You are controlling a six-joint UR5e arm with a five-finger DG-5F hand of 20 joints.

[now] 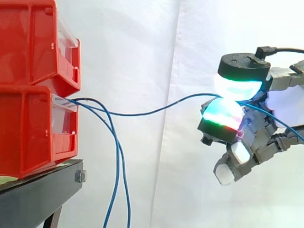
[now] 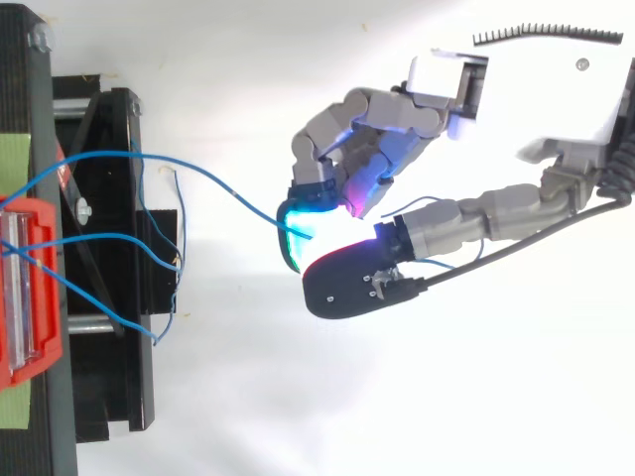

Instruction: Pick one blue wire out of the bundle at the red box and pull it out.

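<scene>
Fingertips (image 1: 237, 85) of the hand (image 1: 256, 130) are curled and pinch one blue wire (image 1: 142, 114) between two glowing pads, at 3 o'clock in the side view. The wire sags toward 9 o'clock to the lower red box (image 1: 28, 133), where other blue wires (image 1: 116, 180) hang toward 6 o'clock.

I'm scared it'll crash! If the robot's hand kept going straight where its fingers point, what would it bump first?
The hand would probably meet the loose blue wires hanging before the lower red bin first; depth is hard to judge.
</scene>
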